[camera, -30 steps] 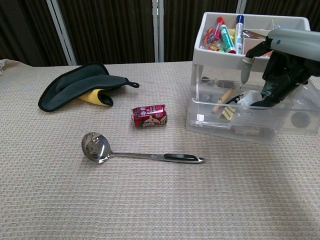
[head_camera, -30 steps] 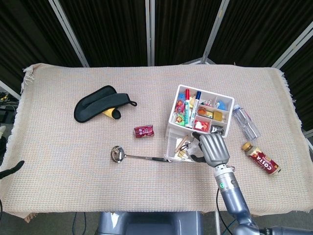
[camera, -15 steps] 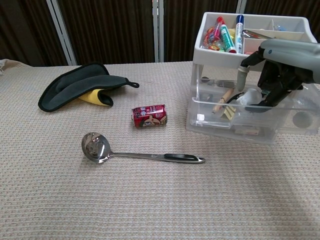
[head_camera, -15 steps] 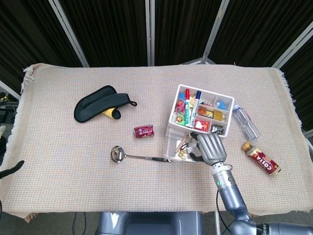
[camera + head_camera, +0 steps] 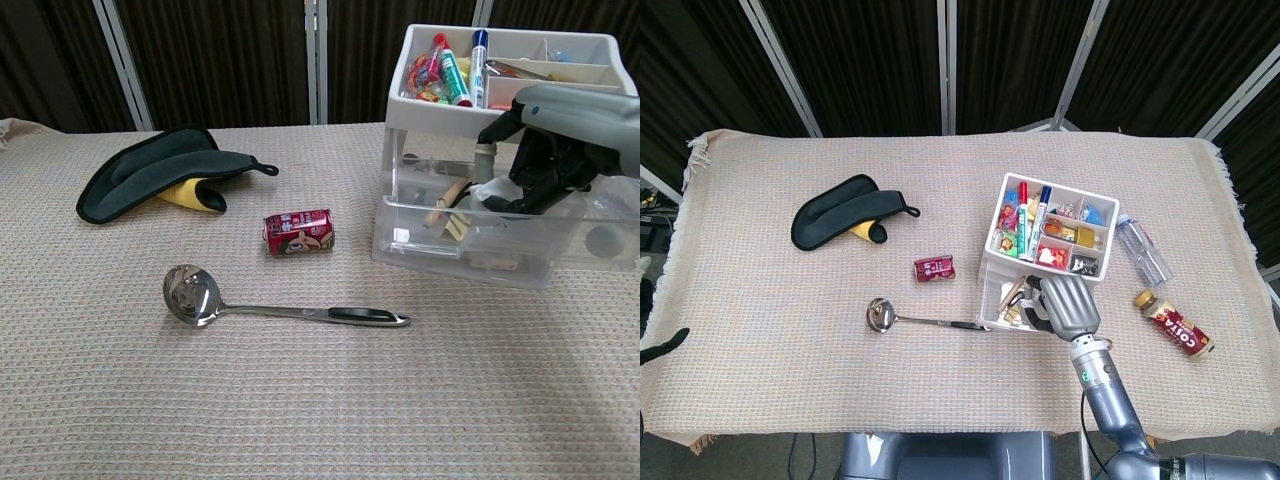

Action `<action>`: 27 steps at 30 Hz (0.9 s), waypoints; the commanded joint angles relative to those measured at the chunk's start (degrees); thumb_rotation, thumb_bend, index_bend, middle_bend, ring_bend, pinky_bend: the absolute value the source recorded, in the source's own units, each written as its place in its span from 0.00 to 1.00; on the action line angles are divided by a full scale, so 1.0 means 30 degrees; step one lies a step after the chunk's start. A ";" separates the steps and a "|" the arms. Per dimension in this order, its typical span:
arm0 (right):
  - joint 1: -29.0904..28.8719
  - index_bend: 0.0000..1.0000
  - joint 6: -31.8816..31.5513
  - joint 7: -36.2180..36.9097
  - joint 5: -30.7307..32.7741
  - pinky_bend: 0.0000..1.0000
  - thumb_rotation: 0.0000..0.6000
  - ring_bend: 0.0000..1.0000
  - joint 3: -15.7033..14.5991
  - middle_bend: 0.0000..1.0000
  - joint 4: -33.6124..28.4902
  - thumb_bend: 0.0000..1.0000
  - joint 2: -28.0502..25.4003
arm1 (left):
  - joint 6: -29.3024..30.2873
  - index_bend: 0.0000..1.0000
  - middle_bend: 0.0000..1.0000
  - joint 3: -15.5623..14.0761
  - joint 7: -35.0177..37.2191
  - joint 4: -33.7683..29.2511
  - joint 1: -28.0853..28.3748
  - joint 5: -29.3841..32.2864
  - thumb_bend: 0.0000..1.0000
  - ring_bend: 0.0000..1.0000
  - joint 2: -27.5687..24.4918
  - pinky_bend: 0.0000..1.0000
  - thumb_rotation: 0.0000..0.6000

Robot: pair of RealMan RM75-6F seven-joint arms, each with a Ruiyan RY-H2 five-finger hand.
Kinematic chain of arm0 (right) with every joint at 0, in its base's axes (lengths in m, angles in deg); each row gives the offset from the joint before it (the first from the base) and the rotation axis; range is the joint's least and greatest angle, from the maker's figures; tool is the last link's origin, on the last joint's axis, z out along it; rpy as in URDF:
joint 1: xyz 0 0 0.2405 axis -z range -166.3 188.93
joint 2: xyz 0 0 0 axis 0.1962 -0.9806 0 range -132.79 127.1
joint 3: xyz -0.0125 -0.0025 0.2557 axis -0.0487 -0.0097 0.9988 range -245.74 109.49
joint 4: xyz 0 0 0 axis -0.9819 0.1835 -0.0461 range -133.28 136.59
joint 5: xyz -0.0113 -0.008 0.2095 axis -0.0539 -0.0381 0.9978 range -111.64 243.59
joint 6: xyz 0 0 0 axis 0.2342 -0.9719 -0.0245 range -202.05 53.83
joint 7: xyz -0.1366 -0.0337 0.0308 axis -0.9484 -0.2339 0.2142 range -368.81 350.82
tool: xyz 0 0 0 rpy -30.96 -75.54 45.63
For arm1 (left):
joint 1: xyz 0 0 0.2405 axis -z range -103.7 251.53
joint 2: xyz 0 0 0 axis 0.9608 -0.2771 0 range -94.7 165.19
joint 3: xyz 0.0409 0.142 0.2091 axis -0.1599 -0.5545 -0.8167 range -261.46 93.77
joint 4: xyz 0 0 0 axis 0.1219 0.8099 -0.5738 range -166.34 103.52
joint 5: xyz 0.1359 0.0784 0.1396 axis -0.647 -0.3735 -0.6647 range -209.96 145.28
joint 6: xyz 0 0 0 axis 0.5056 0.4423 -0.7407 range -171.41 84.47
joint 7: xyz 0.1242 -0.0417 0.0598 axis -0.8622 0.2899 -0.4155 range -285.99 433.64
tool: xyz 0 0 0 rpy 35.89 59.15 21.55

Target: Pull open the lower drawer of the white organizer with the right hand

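Observation:
The white organizer [image 5: 992,238] [image 5: 396,112] stands right of centre, its top tray full of pens and small items. Its clear lower drawer [image 5: 992,303] [image 5: 450,250] is pulled out towards me, with small tools inside. My right hand [image 5: 1070,304] [image 5: 560,125] hangs over that drawer, its fingers curled down inside, behind the front wall. Whether they grip anything is hidden. Only a dark tip of my left hand [image 5: 664,343] shows at the table's left edge.
A steel ladle [image 5: 925,320] [image 5: 270,306] lies just left of the drawer, and a red can [image 5: 935,267] [image 5: 298,231] lies beyond it. A black oven mitt [image 5: 845,212] [image 5: 150,180] is at the far left. A clear bottle [image 5: 1142,250] and a brown Costa bottle [image 5: 1178,326] lie right of the organizer.
My right hand has shifted a little to the left and closer to the organizer. The drawer has stayed where it was.

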 commanded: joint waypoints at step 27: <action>0.3133 0.60 -0.2787 0.5388 -0.3342 0.76 1.00 1.00 0.0571 1.00 -0.2642 0.32 -0.6221 | 0.0241 0.00 0.00 -0.0037 -0.0206 -0.0160 -0.0101 -0.0131 0.12 0.00 -0.0009 0.00 1.00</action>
